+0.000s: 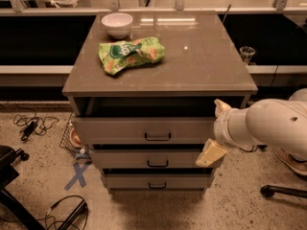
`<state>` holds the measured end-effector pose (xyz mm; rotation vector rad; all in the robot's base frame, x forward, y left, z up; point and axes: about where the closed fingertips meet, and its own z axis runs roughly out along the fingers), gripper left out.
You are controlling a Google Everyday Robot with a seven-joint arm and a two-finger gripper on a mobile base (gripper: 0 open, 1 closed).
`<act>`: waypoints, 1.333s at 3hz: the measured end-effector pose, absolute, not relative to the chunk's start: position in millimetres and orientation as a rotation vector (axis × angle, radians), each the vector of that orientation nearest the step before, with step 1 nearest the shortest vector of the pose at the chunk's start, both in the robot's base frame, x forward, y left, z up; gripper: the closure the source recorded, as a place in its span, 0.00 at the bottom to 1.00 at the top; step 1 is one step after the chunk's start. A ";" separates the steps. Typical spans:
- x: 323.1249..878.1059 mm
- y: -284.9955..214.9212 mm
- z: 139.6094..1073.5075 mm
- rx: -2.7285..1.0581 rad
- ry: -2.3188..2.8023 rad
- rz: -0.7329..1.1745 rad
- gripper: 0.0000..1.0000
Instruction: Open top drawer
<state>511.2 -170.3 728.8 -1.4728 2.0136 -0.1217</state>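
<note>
The top drawer [120, 128] is the tallest of three grey-beige fronts, with a small black bar handle [158, 137]. It stands pulled out a little, leaving a dark gap under the cabinet top. My gripper [216, 129] is at the drawer's right end, on the white arm that comes in from the right. Its beige fingertips [211, 152] are spread apart with nothing between them. It is well to the right of the handle.
On the cabinet top [201, 61] lie a green snack bag [130, 54] and a white bowl [117, 24]. Two shorter drawers [124, 159] sit below. Cables [31, 123] and a blue X of tape [78, 175] are on the floor at left. A chair base [283, 190] is at right.
</note>
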 end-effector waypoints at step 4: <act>556.9 -137.8 670.5 -1.634 2.064 -0.026 0.26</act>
